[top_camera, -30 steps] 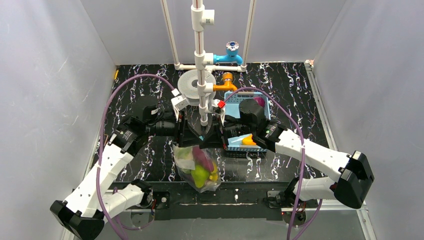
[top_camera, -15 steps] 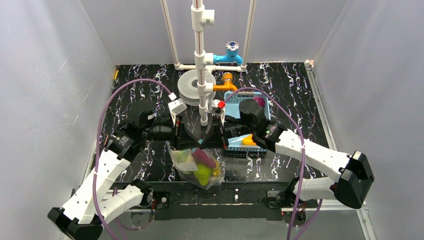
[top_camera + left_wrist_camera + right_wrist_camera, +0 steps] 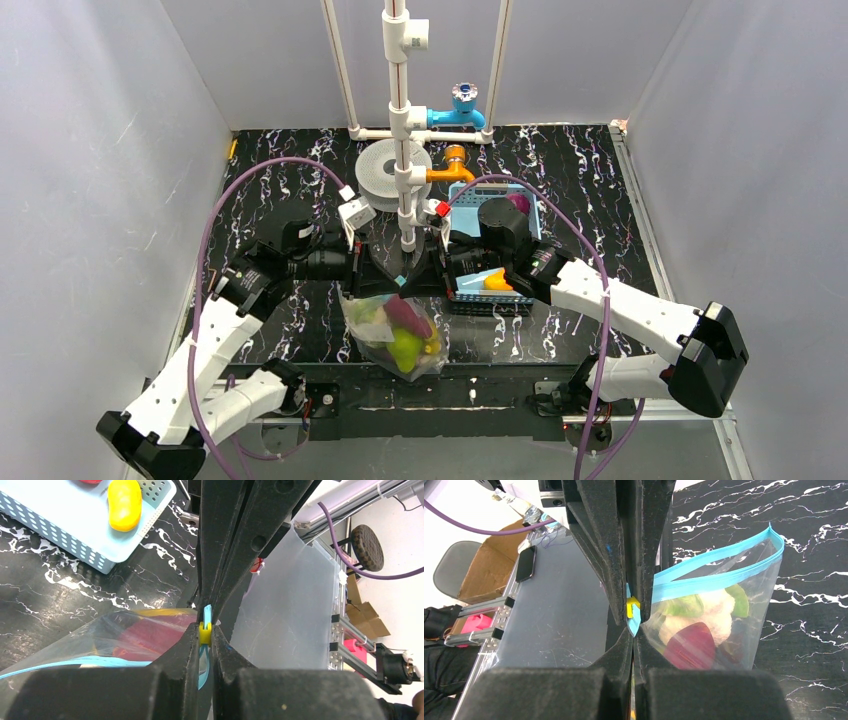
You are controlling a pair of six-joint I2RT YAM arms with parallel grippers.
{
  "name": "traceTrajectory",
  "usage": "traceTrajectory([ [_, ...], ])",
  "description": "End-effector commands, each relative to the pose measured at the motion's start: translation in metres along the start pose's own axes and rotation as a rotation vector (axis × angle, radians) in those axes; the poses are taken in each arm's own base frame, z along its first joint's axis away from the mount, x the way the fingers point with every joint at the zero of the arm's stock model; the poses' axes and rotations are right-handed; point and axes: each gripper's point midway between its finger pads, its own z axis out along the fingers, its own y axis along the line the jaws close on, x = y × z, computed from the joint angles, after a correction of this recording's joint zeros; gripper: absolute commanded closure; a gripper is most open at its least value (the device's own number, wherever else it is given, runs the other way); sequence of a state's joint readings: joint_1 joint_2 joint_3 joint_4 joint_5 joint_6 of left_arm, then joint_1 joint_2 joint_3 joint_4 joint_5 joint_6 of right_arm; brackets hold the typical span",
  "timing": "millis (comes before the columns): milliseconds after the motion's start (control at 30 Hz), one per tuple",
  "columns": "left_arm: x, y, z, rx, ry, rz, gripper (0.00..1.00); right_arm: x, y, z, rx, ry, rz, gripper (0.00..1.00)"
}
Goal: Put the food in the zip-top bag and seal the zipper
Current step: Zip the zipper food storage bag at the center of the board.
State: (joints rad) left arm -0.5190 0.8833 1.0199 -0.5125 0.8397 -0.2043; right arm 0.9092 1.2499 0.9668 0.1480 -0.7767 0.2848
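Note:
The clear zip-top bag [image 3: 395,335] hangs from my grippers over the table's near middle with food in it: a pale cabbage [image 3: 706,615], a maroon sweet potato [image 3: 689,645] and green and yellow pieces. My left gripper [image 3: 385,280] is shut on the yellow slider [image 3: 205,632] of the blue zipper [image 3: 719,575]. My right gripper [image 3: 415,283] faces it tip to tip and is shut on the bag's blue corner [image 3: 633,627] just beside the slider. In the right wrist view the two blue strips part towards the far end. A stubby yellow piece [image 3: 124,502] lies in the basket.
The light-blue basket [image 3: 535,215] stands right of the grippers, with a purple piece at its far end. A white pipe post [image 3: 400,120] rises just behind the grippers, with a white round spool [image 3: 385,170], an orange fitting [image 3: 455,165] and a blue tap [image 3: 460,110].
The left gripper barely moved but closed on the slider, and the bag hangs much as before. In the last half second almost nothing moved. The right arm held still.

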Motion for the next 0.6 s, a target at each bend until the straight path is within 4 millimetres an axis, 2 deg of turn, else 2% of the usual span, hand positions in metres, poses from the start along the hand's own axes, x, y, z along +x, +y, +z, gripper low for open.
traceTrajectory([
  [0, -0.001, -0.002, -0.007, -0.025, -0.004, 0.033, 1.00, -0.022, 0.011, -0.006, -0.011, -0.059, -0.067, 0.99],
  [33, -0.001, -0.003, -0.008, -0.026, -0.005, 0.039, 1.00, -0.022, 0.010, -0.006, -0.010, -0.055, -0.063, 0.97],
  [167, -0.004, -0.006, -0.010, -0.022, -0.010, 0.051, 1.00, -0.020, 0.012, -0.003, -0.030, -0.028, -0.045, 0.77],
  [300, -0.008, -0.011, -0.011, -0.006, -0.017, 0.052, 1.00, -0.021, 0.011, 0.000, -0.047, -0.018, -0.040, 0.68],
  [467, -0.011, -0.016, -0.012, 0.010, -0.025, 0.050, 1.00, -0.024, 0.013, 0.007, -0.077, -0.009, -0.035, 0.65],
  [567, -0.012, -0.016, -0.013, 0.006, -0.028, 0.048, 1.00, -0.025, 0.014, 0.011, -0.097, -0.002, -0.032, 0.67],
])
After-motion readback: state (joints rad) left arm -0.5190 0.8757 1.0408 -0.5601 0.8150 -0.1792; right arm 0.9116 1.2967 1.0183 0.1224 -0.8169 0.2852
